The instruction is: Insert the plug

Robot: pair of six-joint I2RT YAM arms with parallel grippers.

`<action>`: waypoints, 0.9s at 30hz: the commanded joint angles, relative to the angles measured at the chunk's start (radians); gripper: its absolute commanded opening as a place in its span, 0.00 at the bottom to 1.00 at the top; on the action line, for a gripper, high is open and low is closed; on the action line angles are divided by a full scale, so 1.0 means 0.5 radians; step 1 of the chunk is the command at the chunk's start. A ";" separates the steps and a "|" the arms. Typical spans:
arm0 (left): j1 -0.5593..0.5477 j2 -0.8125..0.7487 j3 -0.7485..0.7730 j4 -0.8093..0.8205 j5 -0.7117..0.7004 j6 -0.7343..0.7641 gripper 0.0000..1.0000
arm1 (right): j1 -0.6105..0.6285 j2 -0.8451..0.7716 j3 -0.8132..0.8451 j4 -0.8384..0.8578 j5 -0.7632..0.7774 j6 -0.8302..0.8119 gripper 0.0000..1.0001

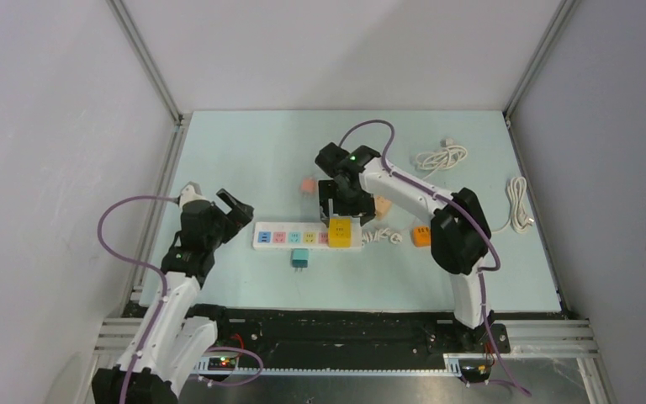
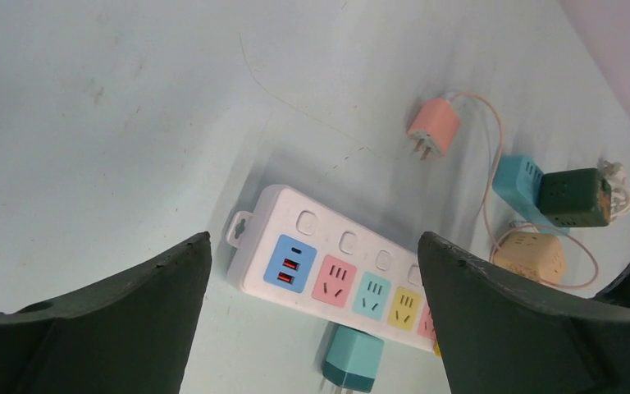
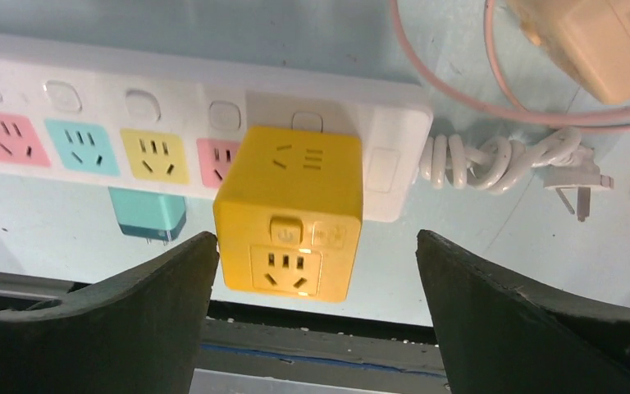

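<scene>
While yellow plug [image 3: 289, 213] sits in strip [image 3: 390, 160] — left hand [image 2: 313, 246], right hand [image 3: 316, 240] spread, empty.

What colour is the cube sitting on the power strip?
Yellow. The cube shows best in the right wrist view.

Even, diffuse overhead light, bright throughout. Surface [image 1: 244, 143] evenly lit, matte. Power strip [image 2: 332, 246] throws soft shadow toward 10 o'clock. Wrist views sharp centrally, softer at 6 o'clock.

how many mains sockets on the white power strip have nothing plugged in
4, in a row along the power strip: pink socket, teal socket, yellow socket, and a second pink socket partly behind the yellow cube. The cube may hide another.
</scene>
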 commanded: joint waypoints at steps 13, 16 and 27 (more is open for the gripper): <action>-0.134 -0.182 -0.023 -0.190 0.191 -0.005 0.92 | 0.139 0.057 -0.118 0.114 0.190 0.173 0.57; -0.200 -0.213 -0.072 -0.211 0.163 -0.018 0.92 | 0.140 0.046 -0.202 0.157 0.188 0.234 0.51; -0.364 -0.223 -0.202 -0.230 0.127 -0.050 0.91 | 0.166 0.115 -0.281 0.204 0.215 0.256 0.52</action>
